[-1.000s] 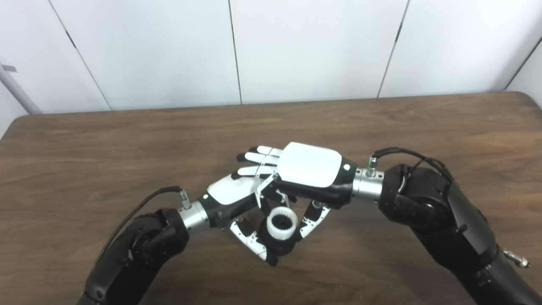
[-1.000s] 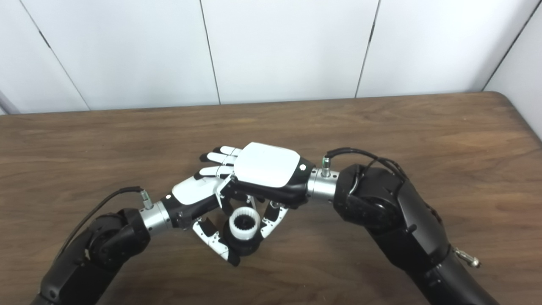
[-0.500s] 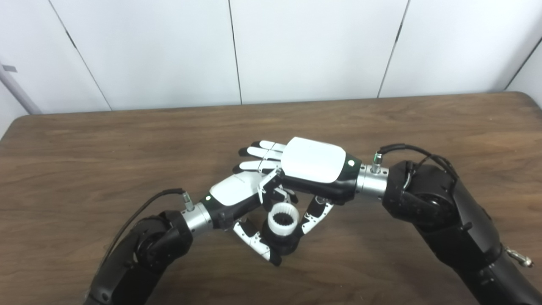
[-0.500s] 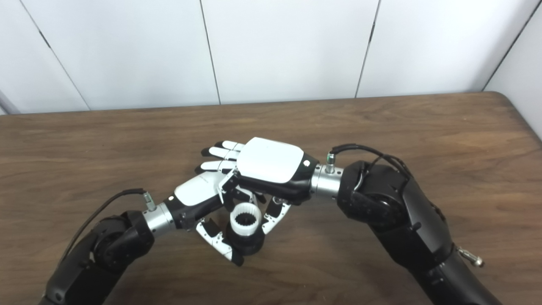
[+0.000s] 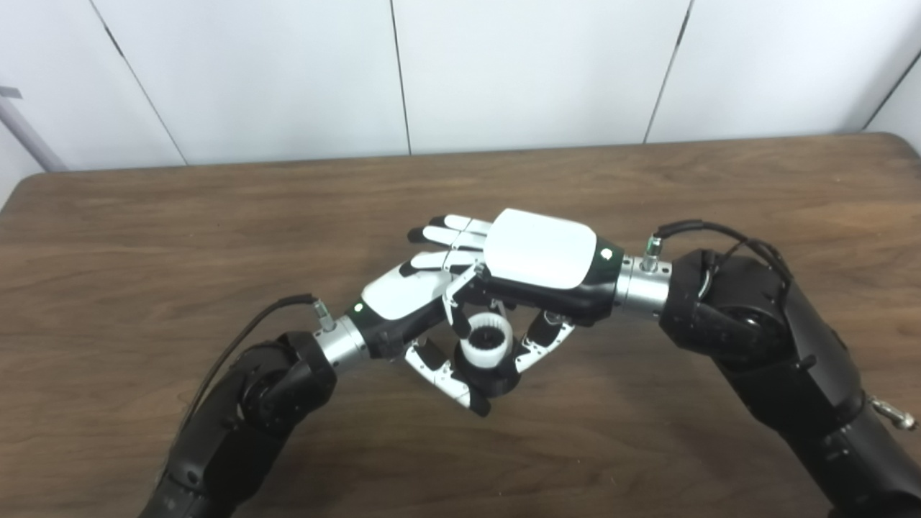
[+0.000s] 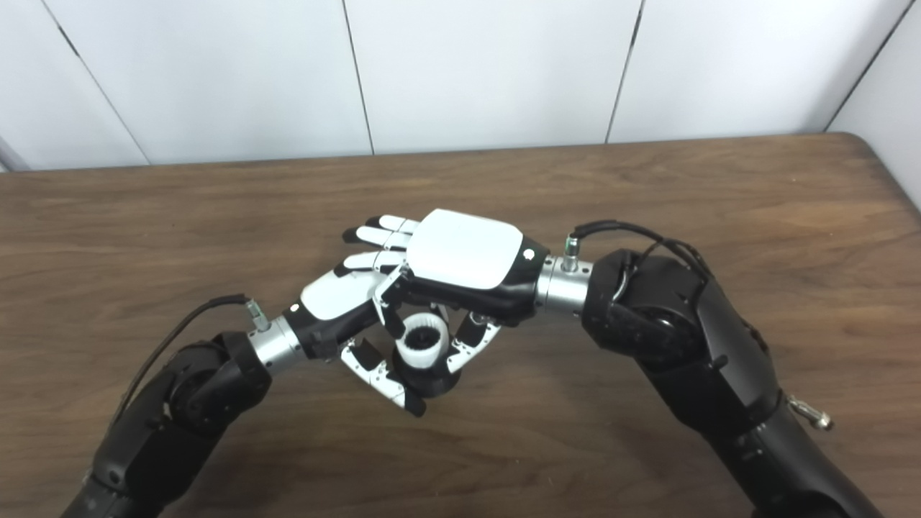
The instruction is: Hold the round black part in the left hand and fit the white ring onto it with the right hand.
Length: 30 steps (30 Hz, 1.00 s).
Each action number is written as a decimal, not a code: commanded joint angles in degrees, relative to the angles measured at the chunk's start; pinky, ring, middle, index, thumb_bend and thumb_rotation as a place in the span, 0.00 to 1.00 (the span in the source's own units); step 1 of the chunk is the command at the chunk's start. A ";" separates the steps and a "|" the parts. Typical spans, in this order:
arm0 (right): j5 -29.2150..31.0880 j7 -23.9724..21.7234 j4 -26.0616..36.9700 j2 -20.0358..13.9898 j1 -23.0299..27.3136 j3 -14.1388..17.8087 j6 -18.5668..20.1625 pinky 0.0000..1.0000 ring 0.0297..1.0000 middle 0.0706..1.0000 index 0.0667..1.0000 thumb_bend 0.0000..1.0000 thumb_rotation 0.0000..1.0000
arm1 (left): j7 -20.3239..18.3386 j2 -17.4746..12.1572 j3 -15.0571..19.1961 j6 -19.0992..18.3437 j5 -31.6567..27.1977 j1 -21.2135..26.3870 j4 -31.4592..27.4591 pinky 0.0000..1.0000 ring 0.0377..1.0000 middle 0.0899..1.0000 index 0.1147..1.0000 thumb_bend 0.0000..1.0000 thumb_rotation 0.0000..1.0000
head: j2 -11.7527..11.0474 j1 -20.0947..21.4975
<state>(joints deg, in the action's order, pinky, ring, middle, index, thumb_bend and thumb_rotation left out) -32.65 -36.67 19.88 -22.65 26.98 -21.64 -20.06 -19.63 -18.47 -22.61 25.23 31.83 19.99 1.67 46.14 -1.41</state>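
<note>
The round black part (image 5: 496,380) sits low between both hands, gripped by the thumb and fingers of my left hand (image 5: 403,295). On top of it stands the white toothed ring (image 5: 486,341), also seen as the white ring (image 6: 424,340). My right hand (image 5: 540,252) lies palm down over the left hand, its thumb and a finger pinching the ring from either side. The right palm hides most of the left hand's fingers.
A brown wooden table (image 5: 216,216) stretches around the hands, with a white panelled wall (image 5: 504,65) behind. Both forearms (image 6: 691,338) come in low over the near part of the table.
The camera has tilted, shifting the whole picture. Both hands, still joined around the part and ring, have stayed about where they were.
</note>
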 commanded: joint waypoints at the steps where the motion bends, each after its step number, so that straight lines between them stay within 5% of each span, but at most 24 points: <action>1: 0.73 1.38 1.59 -0.49 1.98 1.03 -0.83 1.00 1.00 0.90 0.45 0.52 0.14 | 1.24 0.05 1.01 0.82 -0.92 2.28 -2.06 1.00 0.95 0.73 0.41 0.52 0.06 | 0.06 -0.13; 14: 0.88 0.95 1.32 -1.19 1.64 0.97 -0.64 1.00 1.00 0.91 0.45 0.52 0.14 | -0.52 0.14 1.74 -0.16 -2.24 1.88 -2.93 1.00 0.95 0.72 0.41 0.52 0.06 | 0.00 -0.11; 16: 1.17 0.92 1.47 -1.28 1.67 0.95 -0.77 1.00 1.00 0.92 0.51 0.81 0.15 | 0.14 0.31 1.96 0.35 -2.02 1.96 -2.70 1.00 0.94 0.72 0.41 0.52 0.06 | 0.00 -0.11; 18: 1.26 0.74 1.74 -1.43 1.70 0.90 -0.74 1.00 1.00 0.92 0.54 0.95 0.16 | 0.42 0.37 2.16 0.39 -1.68 1.99 -2.62 1.00 0.94 0.73 0.41 0.52 0.06 | 0.00 -0.11; 24: 1.23 -0.41 2.79 -2.25 2.30 0.85 -0.34 1.00 1.00 0.95 0.69 1.00 0.19 | 0.54 0.04 2.32 0.55 -0.95 2.35 -1.91 1.00 0.93 0.73 0.42 0.52 0.06 | 0.37 0.00; 30: 1.40 -0.72 3.49 -2.29 3.10 1.13 0.48 1.00 1.00 0.97 0.72 1.00 0.21 | 0.12 -0.09 2.28 0.20 -0.46 2.53 -2.21 1.00 0.93 0.73 0.42 0.52 0.06 | 0.44 0.17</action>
<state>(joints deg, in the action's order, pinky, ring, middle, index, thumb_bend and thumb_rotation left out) -32.56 -38.12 21.76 -24.79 27.05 -21.63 -19.86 -20.58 -18.26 -21.11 24.80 31.69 20.08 1.22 46.58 -1.23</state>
